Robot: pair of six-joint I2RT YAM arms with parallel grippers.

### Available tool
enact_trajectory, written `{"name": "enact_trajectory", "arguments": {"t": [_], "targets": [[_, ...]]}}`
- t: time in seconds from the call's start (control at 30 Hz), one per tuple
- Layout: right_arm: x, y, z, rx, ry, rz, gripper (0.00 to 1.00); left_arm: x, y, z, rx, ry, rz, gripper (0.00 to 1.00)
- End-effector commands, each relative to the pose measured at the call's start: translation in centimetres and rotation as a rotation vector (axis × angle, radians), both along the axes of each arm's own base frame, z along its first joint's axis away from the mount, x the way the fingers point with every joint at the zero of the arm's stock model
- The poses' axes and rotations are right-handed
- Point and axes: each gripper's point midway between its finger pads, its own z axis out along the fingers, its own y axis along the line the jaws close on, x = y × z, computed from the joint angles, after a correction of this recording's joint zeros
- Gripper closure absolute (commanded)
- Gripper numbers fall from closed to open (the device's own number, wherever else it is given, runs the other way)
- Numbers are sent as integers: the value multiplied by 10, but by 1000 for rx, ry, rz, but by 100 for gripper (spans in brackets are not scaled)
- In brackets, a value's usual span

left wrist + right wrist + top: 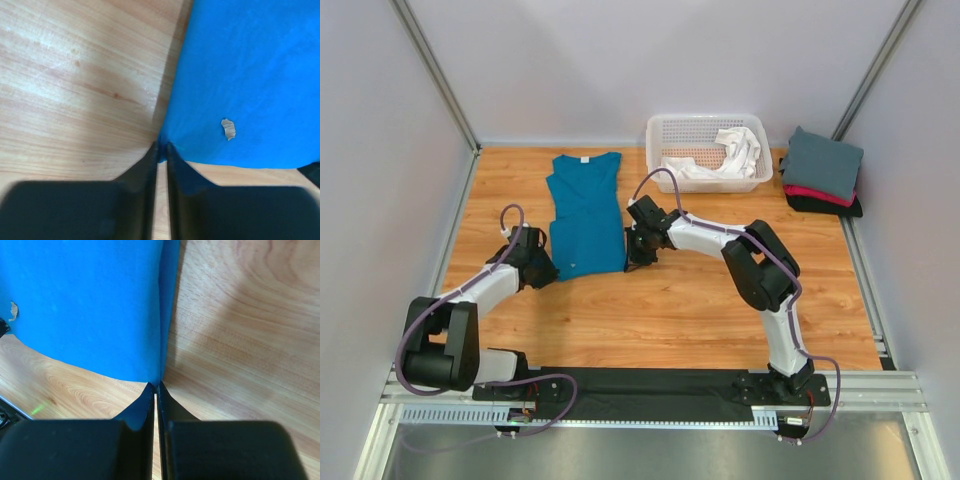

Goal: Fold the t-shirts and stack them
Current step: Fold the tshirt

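Lying flat on the bench [670, 320], white neck label [585, 159] at the far end, the teal shirt [585, 215] is being pinched at its near hem corners, the left jaws clamping shut on the left one, the right jaws on the right. Only the top view is showing the basket [705, 119] with a white shirt [740, 150] and a grey, red-pink and black stack [823, 165]; the wrist views are showing a tan spot [228, 128] near the hem.
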Motion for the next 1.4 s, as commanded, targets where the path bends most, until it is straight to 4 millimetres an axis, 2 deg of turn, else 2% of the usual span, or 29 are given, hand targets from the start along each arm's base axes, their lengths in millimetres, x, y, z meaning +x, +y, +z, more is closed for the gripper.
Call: {"name": "enact_trajectory", "arguments": {"t": [0.0, 0.03, 0.07, 0.2, 0.43, 0.5, 0.53, 0.57, 0.63, 0.7, 0.73, 0.8, 0.87, 0.93, 1.1, 1.23, 1.37], "targets": [[0, 2, -1, -14, -7, 13, 100, 0, 0, -3, -4, -15, -8, 91], [-1, 1, -1, -16, -5, 16, 100, -3, 1, -5, -4, -8, -7, 99], [-2, 0, 0, -16, -7, 15, 100, -5, 0, -6, -8, -3, -3, 100], [-14, -14, -6, -41, -1, 15, 100, -15, -1, -11, -20, 23, 9, 100], [-55, -49, -19, -106, 26, 29, 100, -45, -21, -6, -1, 46, -29, 100], [-66, -58, -21, -127, 32, 34, 100, -59, -28, -6, 21, 75, -40, 100], [-70, -60, -15, -120, 20, 37, 100, -65, -35, -1, 21, 65, -62, 100], [-81, -71, -21, -142, 41, 37, 100, -76, -32, -2, 47, 92, -51, 100], [-92, -79, -14, -140, 32, 31, 100, -85, -32, 5, 45, 78, -16, 100], [-110, -95, -19, -166, 55, 24, 100, -102, -29, 8, 64, 77, -10, 100], [-115, -95, -10, -148, 36, 26, 100, -108, -31, 10, 48, 76, 11, 100], [-132, -108, -12, -171, 54, 20, 100, -121, -32, 13, 27, 76, 14, 100], [-143, -109, -3, -158, 37, 29, 100, -136, -35, 14, 34, 85, 1, 100], [-159, -113, 1, -165, 43, 39, 99, -144, -42, 24, 29, 69, -46, 100], [-189, -124, 16, -196, 53, 66, 100, -168, -44, 43, 84, 111, -89, 100], [-208, -131, 26, -182, 54, 67, 99, -189, -42, 43, 142, 172, -137, 100], [-220, -135, 36, -164, 53, 37, 100, -202, -46, 47, 132, 193, -177, 100]]}}
